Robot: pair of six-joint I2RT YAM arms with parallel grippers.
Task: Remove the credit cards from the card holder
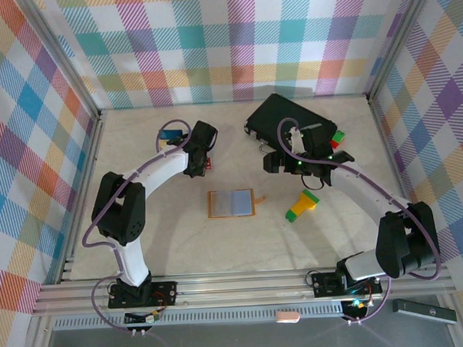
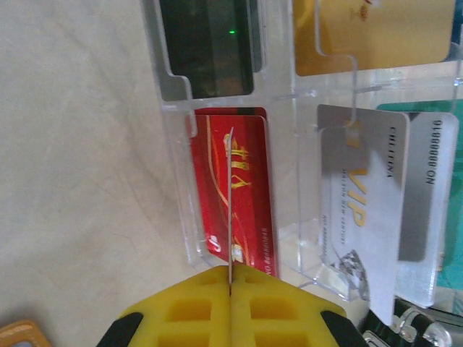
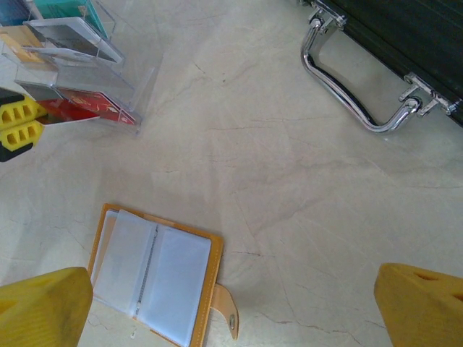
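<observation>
From where I stand, the left gripper (image 2: 230,278) has its yellow fingers pressed together on a thin card (image 2: 229,195). The wrist camera sees that card edge-on, so I cannot tell its colour. It hangs just above the clear tray (image 2: 181,210), over the compartment where a red card (image 2: 249,210) lies, with a silver card (image 2: 362,217) in the slot at its 3 o'clock.

The card holder (image 3: 155,278) lies open and flat at the middle of the table. Its pockets look bare, so I judge this to be among the last cards out. Seen from above, the tray sits at about 11 o'clock from the holder, a black case (image 1: 291,121) at 1 o'clock and a green-and-yellow block (image 1: 303,207) at 3 o'clock.

The right gripper (image 3: 233,282) hovers with its fingers spread wide and nothing between them, looking down on the holder.

The step in hand seems to be dropping the pinched card into the tray. To do it well, I would roll the wrist until the card's face lies parallel with the red one. Then keep its edges inside the slot walls, lower until it rests, and only then let go. A nudge could shift the light tray.
</observation>
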